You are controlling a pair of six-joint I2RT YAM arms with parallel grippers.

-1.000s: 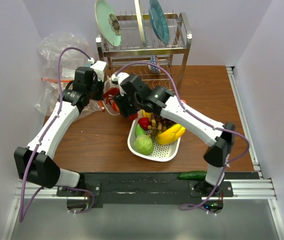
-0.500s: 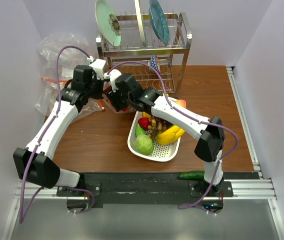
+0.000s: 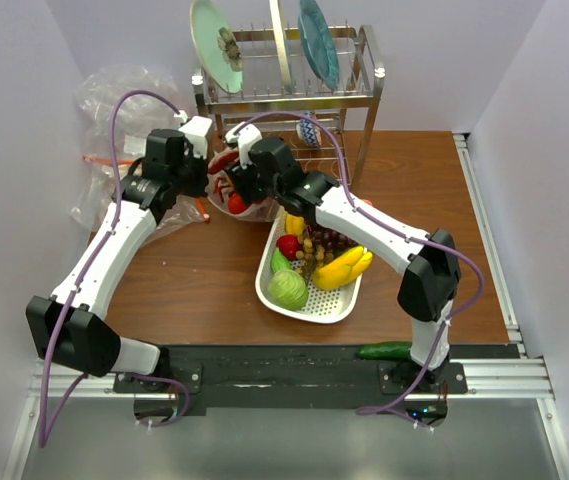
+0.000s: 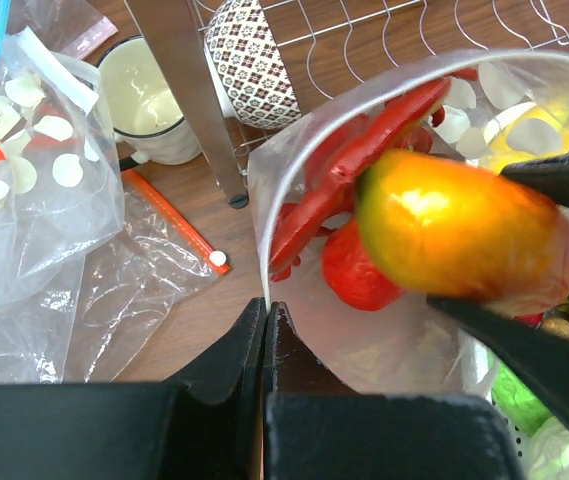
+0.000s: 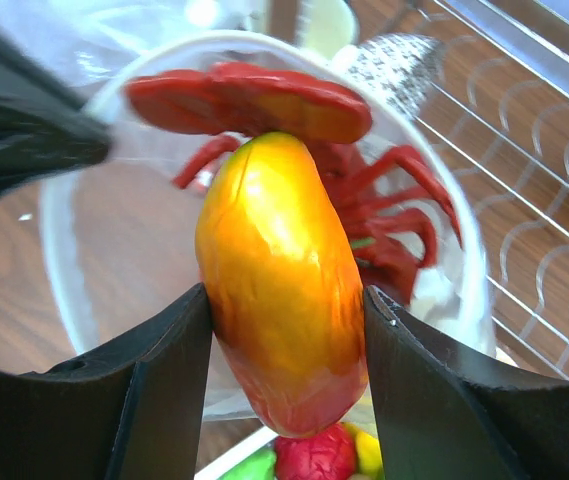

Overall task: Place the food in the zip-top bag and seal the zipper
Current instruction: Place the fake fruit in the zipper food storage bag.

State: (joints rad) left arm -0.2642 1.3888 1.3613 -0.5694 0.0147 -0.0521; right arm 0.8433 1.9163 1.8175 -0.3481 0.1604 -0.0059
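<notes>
My left gripper is shut on the mouth edge of the zip-top bag, pinching its zipper and holding the mouth open in a round hoop. A red lobster and a small red fruit lie inside. My right gripper is shut on an orange-yellow toy fruit, holding it just above the open mouth, over the lobster. From above, both grippers meet at the bag, in front of the dish rack.
A white tray with bananas, a green cabbage, grapes and a red fruit sits right of the bag. The dish rack with plates stands behind. Bulky clear bags lie at the left. A mug and patterned bowl stand nearby.
My right gripper has carried the orange-yellow fruit farther back at the bag's mouth. The left gripper has kept its hold on the bag edge.
</notes>
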